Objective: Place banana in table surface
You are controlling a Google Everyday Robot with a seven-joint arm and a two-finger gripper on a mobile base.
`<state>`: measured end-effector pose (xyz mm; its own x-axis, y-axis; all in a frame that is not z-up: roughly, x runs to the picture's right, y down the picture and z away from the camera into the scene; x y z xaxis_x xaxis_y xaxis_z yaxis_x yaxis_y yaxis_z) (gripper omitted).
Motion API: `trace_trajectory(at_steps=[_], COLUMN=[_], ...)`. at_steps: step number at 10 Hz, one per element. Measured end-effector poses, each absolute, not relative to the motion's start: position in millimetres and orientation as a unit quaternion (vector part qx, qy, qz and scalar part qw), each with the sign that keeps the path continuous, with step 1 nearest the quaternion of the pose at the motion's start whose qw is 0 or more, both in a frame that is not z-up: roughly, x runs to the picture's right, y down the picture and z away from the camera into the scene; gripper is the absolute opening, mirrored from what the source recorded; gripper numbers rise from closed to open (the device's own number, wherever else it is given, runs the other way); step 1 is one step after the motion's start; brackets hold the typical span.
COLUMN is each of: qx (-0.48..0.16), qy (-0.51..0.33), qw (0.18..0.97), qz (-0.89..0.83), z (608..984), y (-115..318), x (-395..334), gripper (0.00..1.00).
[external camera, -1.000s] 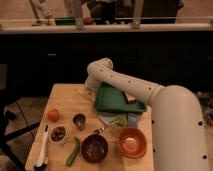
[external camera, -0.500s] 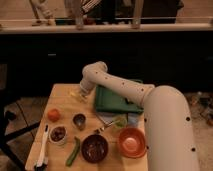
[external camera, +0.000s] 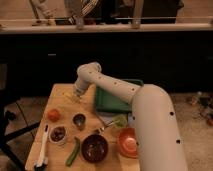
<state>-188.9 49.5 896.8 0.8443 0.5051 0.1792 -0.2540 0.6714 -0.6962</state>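
My gripper is at the end of the white arm, low over the far left part of the light wooden table surface, just left of the dark green tray. A small pale yellow shape, which seems to be the banana, is right at the gripper's tip, on or just above the tabletop. I cannot tell whether the gripper still holds it.
In front of the gripper are a steel cup, an orange fruit, a white bowl, a green cucumber-like vegetable, a dark bowl, an orange bowl and a white brush.
The arm has swung left from over the green tray to the table's far left part, and the gripper has come down close to the tabletop.
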Motion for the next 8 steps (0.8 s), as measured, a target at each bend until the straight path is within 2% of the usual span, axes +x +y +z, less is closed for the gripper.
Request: trace_trajectory(at_steps=[3,4,8], qx=[-0.349,-0.351,-0.362], qy=[-0.177,-0.173,-0.194], qw=[0.894,0.891,0.872], qz=[0.22,0.231,0.267], z=[907.0,911.1,918.3], y=[50.6,50.6,46.2], x=[-189.8,-186.3,-169.7], gripper=[0.04,0.1,0.52])
